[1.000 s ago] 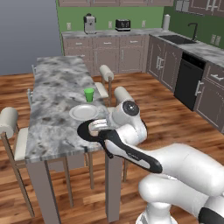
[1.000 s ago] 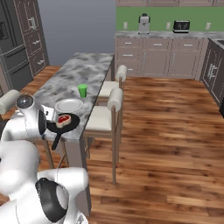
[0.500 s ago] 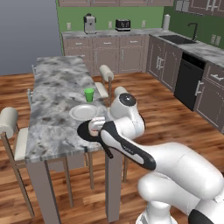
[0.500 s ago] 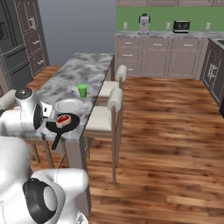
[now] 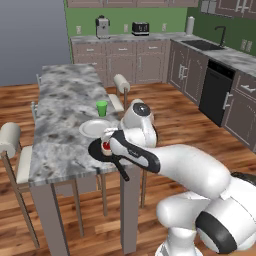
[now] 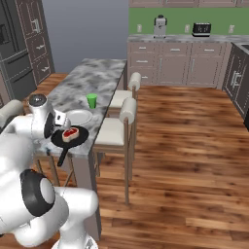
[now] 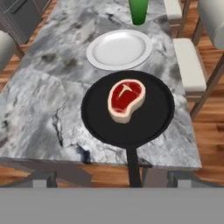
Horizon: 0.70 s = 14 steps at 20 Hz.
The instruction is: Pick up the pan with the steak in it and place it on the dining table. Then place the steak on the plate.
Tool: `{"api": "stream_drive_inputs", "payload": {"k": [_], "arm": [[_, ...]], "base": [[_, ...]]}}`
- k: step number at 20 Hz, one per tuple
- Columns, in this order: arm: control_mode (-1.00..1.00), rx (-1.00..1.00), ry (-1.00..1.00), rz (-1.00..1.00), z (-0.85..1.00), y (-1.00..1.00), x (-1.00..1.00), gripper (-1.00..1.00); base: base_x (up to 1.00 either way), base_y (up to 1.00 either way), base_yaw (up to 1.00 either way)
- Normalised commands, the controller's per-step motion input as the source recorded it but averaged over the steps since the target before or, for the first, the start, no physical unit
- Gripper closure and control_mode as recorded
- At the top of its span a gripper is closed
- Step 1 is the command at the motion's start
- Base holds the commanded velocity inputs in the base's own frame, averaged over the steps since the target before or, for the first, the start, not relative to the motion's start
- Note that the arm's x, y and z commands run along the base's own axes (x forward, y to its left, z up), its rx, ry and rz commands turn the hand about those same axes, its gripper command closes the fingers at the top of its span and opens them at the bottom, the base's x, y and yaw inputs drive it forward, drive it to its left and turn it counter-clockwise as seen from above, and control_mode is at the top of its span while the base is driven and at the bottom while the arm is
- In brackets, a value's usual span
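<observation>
Pan [image 7: 127, 109] with steak [image 7: 126, 99] lies on table, below the wide, empty claw [image 6: 60, 120].

The light is even and fairly bright, diffuse, with no single visible source. Just ahead of the gripper, the pan [image 7: 128, 109] casts only a faint soft shadow on the dining table [image 7: 48, 100]; the plate [image 7: 119, 49] beyond it shows gentle shading inside its rim and no glare. The robot's white arm carries smooth highlights. Edges look soft and slightly blurred in both base views, with jagged low-resolution outlines on distant cabinets. The hand view is a little sharper, with no bending at its borders.
</observation>
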Motion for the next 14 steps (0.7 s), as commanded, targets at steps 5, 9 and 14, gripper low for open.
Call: {"api": "stream_drive_inputs", "payload": {"k": [5,9,14], "arm": [[-1.00,0.00,0.05,-0.01,-0.22,0.08,0.73,-1.00],[-1.00,0.00,0.07,0.00,-0.15,0.06,0.40,-1.00],[-1.00,-0.01,0.05,0.00,-0.06,0.02,0.09,-1.00]], "base": [[0.00,0.00,0.00],[0.00,0.00,0.00],[0.00,0.00,0.00]]}}
